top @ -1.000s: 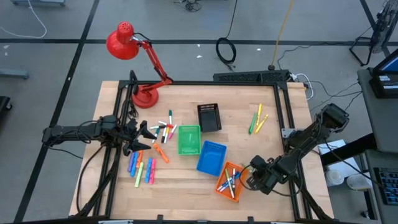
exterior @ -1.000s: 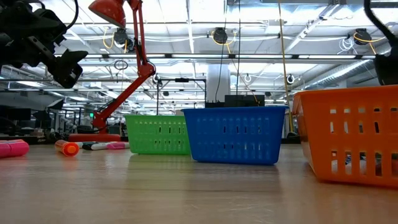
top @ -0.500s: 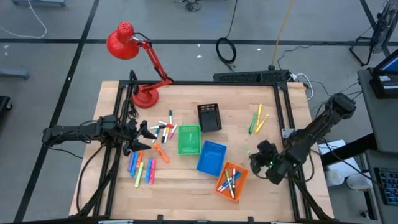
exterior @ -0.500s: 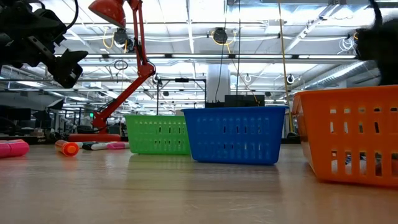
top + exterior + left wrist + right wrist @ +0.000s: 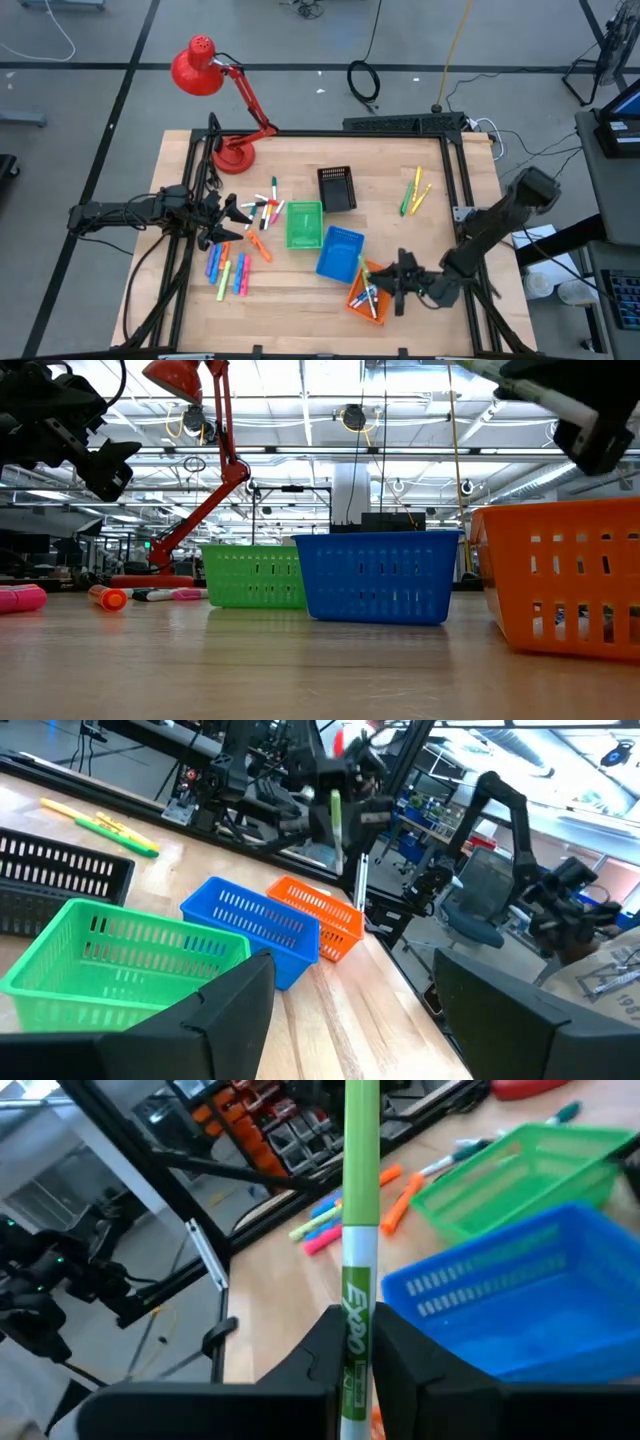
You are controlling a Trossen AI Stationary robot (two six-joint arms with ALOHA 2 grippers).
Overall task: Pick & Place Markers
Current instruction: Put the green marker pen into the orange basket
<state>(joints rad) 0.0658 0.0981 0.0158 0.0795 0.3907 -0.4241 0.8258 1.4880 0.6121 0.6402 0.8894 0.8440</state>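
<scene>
Markers lie in loose groups on the wooden table: one beside the green basket (image 5: 262,212), one nearer the front edge (image 5: 228,270), a yellow-green few at the far right (image 5: 415,192), and several inside the orange basket (image 5: 372,293). My right gripper (image 5: 388,283) hovers at the orange basket's right rim, shut on a green-and-white marker (image 5: 360,1190) that also shows in the left wrist view (image 5: 336,815). My left gripper (image 5: 236,213) waits open above the table's left part, beside the first group. My right gripper pinches the green marker between its two fingers at the white printed barrel (image 5: 352,1342), near that end. The fingers come roughly level from the table's right, crossing the marker. The marker is lifted clear and stands crosswise to the fingertips, over the orange and blue baskets.
A green basket (image 5: 304,224), a blue basket (image 5: 340,252) and a black basket (image 5: 337,187) stand mid-table, the orange one next to the blue. A red desk lamp (image 5: 215,80) stands at the far left corner. Bare wood lies along the front edge.
My right gripper rose and drew toward the far-right, then swung back toward the left, ending at the orange basket's rim with the marker held over the baskets. My left arm kept still.
</scene>
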